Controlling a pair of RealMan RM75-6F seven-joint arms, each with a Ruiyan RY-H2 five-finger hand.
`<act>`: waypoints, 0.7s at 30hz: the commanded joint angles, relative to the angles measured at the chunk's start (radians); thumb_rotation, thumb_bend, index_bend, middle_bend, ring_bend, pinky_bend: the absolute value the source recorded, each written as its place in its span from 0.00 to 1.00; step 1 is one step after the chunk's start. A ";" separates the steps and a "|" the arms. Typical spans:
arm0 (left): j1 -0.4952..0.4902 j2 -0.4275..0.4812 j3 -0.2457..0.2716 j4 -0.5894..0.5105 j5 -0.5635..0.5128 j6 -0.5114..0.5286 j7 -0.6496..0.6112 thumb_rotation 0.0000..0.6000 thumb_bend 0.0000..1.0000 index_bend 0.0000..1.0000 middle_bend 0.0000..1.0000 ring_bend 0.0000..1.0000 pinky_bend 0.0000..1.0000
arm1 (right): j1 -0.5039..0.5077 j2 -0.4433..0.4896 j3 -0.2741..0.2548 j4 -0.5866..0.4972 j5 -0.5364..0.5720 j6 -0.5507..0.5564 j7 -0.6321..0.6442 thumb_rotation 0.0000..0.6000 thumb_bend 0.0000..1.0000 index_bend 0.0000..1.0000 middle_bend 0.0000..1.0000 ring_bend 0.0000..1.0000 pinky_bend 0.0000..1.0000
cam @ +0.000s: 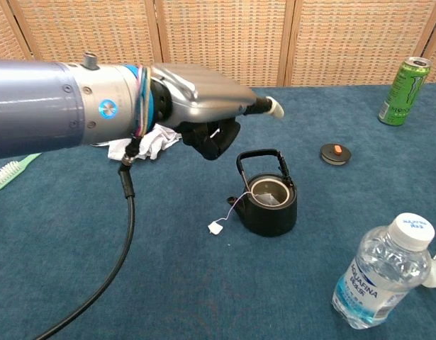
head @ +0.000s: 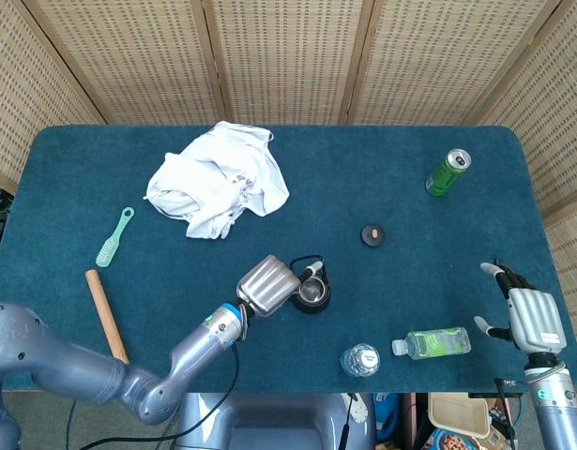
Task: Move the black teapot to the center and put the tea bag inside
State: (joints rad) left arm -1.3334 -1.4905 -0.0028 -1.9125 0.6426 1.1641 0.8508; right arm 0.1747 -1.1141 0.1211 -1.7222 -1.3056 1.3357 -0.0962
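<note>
The black teapot (head: 311, 291) (cam: 269, 207) stands lidless near the table's middle, its handle raised. A tea bag (cam: 268, 198) lies inside its opening. The string runs over the rim to a white tag (cam: 215, 227) on the table to the pot's left. My left hand (head: 267, 284) (cam: 203, 103) hovers above and left of the pot, holding nothing, with one finger stretched out. My right hand (head: 525, 315) hangs at the table's front right edge, fingers spread and empty. The pot's lid (head: 372, 234) (cam: 335, 153) lies apart, behind and to the right.
A clear water bottle (head: 360, 360) (cam: 383, 278) stands at the front, with a green bottle (head: 436, 342) lying beside it. A green can (head: 448, 172) (cam: 403, 82) is back right. White cloth (head: 218, 178), a green comb (head: 114, 237) and a wooden stick (head: 107, 302) lie left.
</note>
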 commanded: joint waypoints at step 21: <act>0.566 0.204 0.229 -0.076 0.489 0.486 -0.331 1.00 0.62 0.00 0.08 0.09 0.23 | 0.005 0.005 0.009 -0.036 -0.008 0.019 -0.032 1.00 0.33 0.24 0.28 0.27 0.39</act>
State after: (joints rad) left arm -0.8807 -1.3151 0.1728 -2.0246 1.0410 1.5507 0.6078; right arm 0.1798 -1.1093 0.1305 -1.7577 -1.3133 1.3548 -0.1282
